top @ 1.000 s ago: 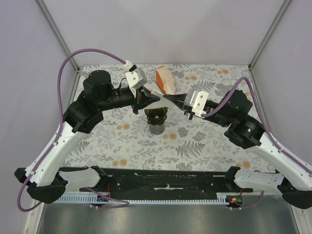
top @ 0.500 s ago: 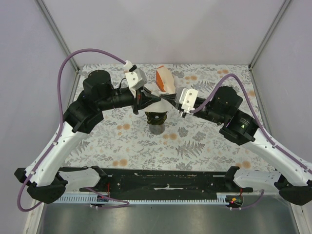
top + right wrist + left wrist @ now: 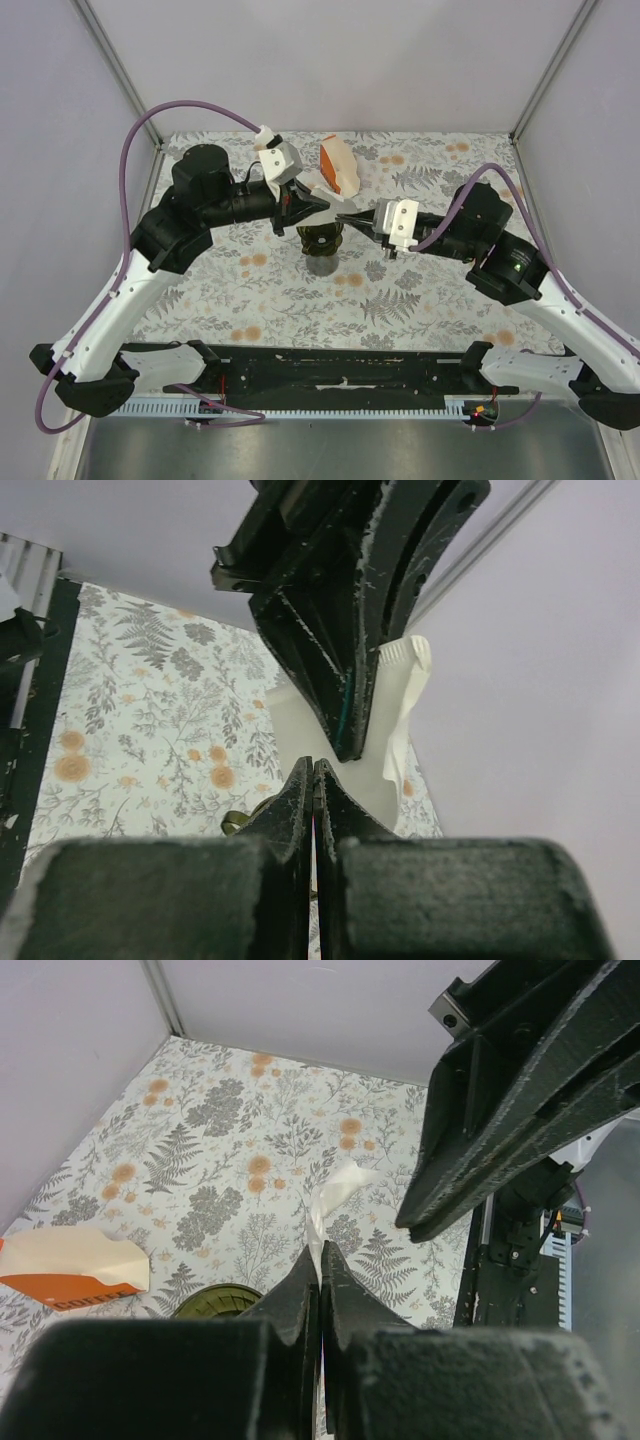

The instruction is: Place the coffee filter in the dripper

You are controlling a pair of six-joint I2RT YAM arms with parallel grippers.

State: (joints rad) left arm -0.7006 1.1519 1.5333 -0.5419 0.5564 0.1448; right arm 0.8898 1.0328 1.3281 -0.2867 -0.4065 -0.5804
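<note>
Dripper [image 3: 320,239] stands upright on its grey cup near mid-worktop [image 3: 430,300] in the top view. Left hand [image 3: 322,203] reaches in from 9 o'clock, clenched on the white coffee filter [image 3: 313,188], which is held in the air just at the dripper's 12 o'clock. Right hand [image 3: 344,217] comes in from 3 o'clock, clamped tight with nothing in it. Orange-and-cream pack [image 3: 338,165] lies farther out at 12 o'clock.

Left wrist view: paper rises from between the pinched fingers; green rim at 7 o'clock, pack at 9.

Right wrist view: own fingers pressed together, empty; filter hangs from the left hand at 1 o'clock.
</note>
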